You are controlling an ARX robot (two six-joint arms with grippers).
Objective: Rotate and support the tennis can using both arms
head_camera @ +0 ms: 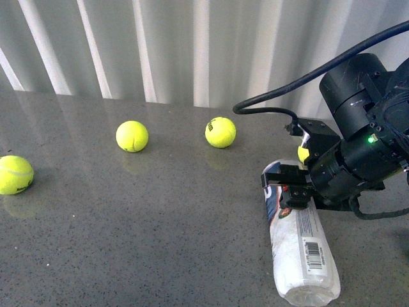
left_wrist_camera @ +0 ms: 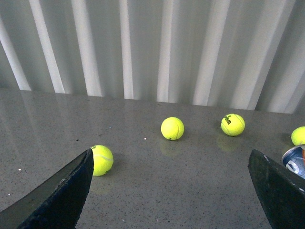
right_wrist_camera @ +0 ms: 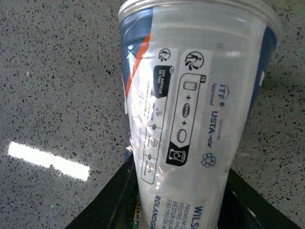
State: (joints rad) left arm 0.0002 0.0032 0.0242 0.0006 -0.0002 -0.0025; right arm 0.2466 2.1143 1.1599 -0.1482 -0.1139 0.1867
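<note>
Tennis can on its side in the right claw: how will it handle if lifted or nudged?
Probably light: tennis can looks empty. Round, lying flat, so apt to roll on the table. Thin clear wall may flex in the right claw.

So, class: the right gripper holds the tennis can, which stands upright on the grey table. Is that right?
Not quite. The tennis can is not upright: it lies on its side on the grey table, as the front view shows. The right gripper does hold it, near one end.
</note>
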